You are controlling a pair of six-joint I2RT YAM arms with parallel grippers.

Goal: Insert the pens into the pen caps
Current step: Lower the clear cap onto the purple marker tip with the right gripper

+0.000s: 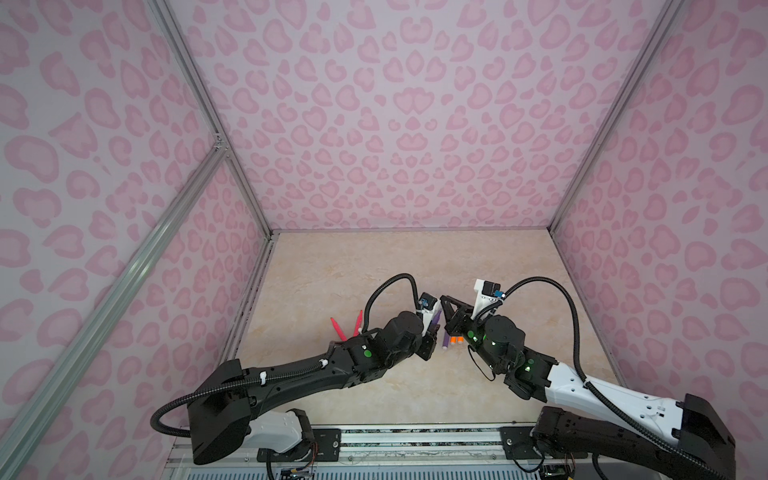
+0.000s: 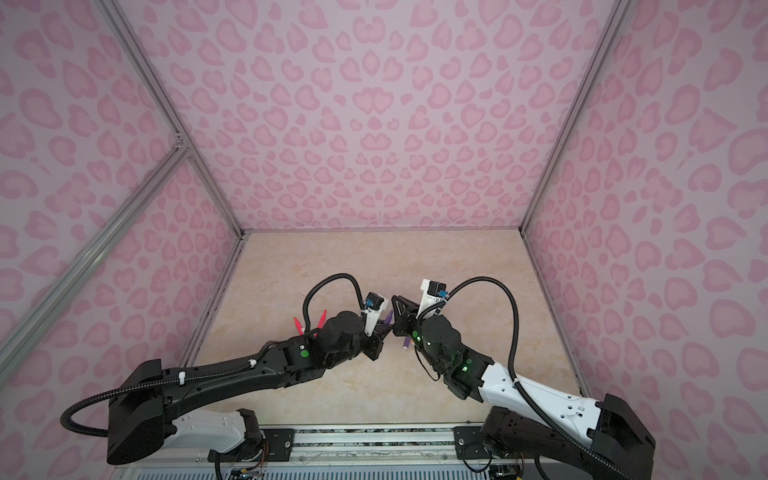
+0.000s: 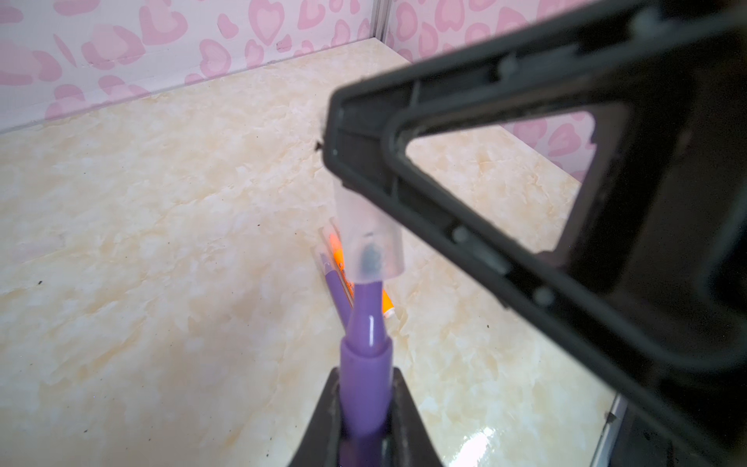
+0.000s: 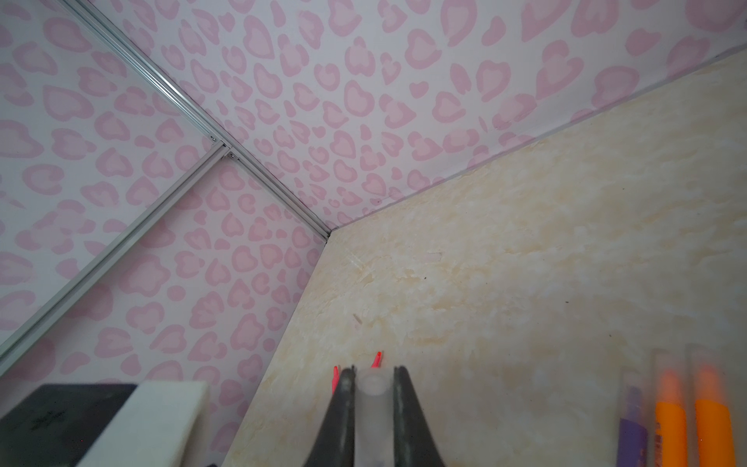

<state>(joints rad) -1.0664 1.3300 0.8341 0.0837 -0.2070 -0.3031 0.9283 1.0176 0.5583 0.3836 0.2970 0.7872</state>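
Observation:
My left gripper [image 3: 364,374] is shut on a purple pen [image 3: 366,364], also seen in a top view [image 1: 434,318]. Its pointed tip sits just inside the mouth of a clear pen cap [image 3: 370,238]. My right gripper [image 4: 374,372] is shut on that cap [image 4: 374,388], and the two grippers meet above the table's middle [image 1: 433,328] [image 1: 444,309]. Two pink-red pens [image 1: 337,328] [image 1: 358,322] lie uncapped to the left. Another purple pen [image 4: 632,424] and two orange pens [image 4: 671,412] [image 4: 711,412] lie side by side under the grippers with clear caps over their tips.
The beige marble-patterned table [image 1: 374,270] is walled on three sides by pink heart-patterned panels with aluminium posts [image 1: 216,141]. The arm bases sit on a rail along the front edge [image 1: 415,440].

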